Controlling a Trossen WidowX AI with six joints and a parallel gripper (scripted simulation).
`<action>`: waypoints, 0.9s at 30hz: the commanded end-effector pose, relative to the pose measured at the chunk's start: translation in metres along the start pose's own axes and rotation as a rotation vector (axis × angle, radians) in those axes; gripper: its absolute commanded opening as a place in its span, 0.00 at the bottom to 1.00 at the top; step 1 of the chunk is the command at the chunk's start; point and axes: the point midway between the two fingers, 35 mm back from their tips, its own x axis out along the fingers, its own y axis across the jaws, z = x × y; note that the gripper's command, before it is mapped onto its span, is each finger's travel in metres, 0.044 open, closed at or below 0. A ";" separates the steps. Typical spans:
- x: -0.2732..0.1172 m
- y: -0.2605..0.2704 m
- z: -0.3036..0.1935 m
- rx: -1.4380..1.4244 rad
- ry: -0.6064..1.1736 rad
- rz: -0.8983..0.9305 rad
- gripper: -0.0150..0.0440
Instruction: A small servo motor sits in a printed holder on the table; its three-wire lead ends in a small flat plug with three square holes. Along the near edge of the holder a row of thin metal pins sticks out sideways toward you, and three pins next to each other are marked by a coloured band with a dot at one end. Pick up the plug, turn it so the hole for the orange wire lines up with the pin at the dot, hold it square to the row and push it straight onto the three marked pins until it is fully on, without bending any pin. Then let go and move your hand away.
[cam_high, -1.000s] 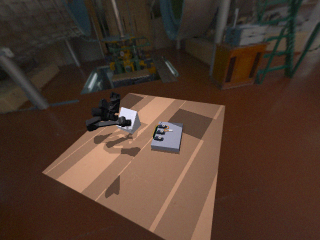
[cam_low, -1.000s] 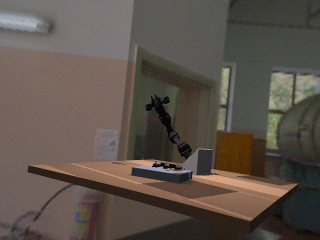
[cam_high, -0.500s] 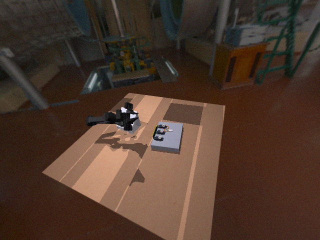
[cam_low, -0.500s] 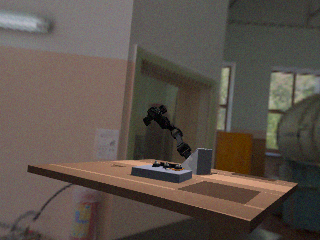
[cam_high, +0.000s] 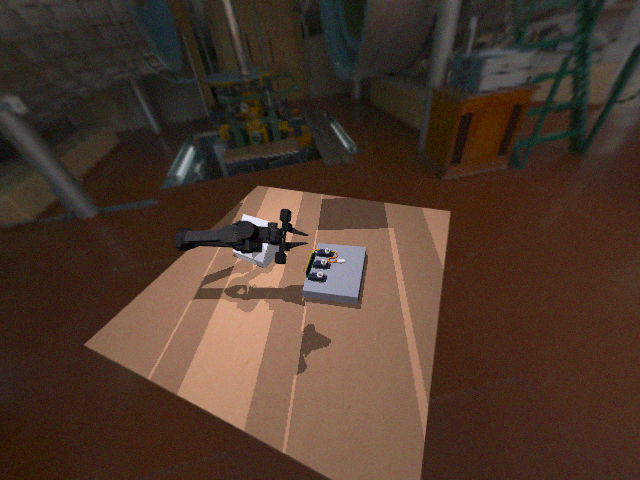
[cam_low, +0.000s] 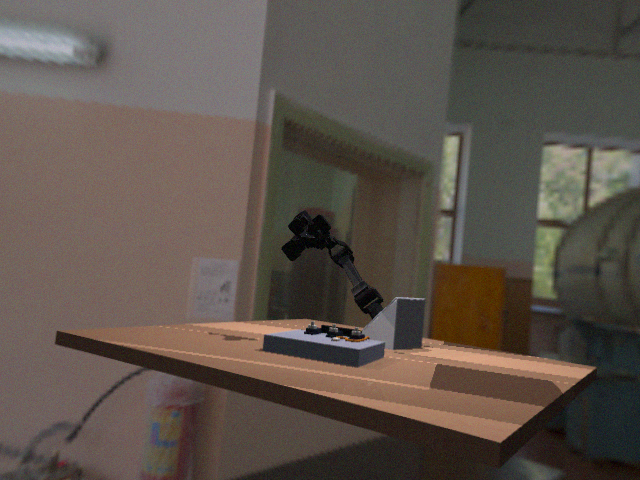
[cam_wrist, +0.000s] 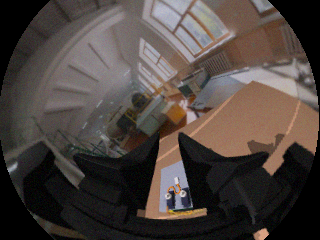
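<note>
The grey-blue holder (cam_high: 343, 283) (cam_low: 310, 345) (cam_wrist: 170, 172) sits on the table, with three dark servos in a row. The servo (cam_high: 324, 252) at one end has an orange lead, also visible in the wrist view. The small white plug (cam_high: 340, 260) (cam_low: 336, 338) (cam_wrist: 176, 180) lies on the holder top, on the side away from the arm. A yellow strip (cam_high: 309, 263) (cam_wrist: 187, 212) runs along the edge facing the arm; single pins, the band and the dot are too small to tell. My gripper (cam_high: 307, 239) (cam_wrist: 168, 135) is partly open and empty, high above the table, short of the plug.
A white wedge-shaped block (cam_high: 262, 256) (cam_low: 410, 322) stands at the arm's base, near the holder. The wooden table (cam_high: 351, 382) (cam_low: 170, 341) carries shadows of the arm. Blurred machinery, windows and a cabinet (cam_high: 475, 134) lie in the background.
</note>
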 end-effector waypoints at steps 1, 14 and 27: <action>0.022 0.000 -0.017 -0.005 0.118 -0.037 0.45; 0.084 0.001 -0.088 -0.091 0.527 -0.181 0.45; 0.120 -0.001 -0.169 -0.256 0.905 -0.332 0.45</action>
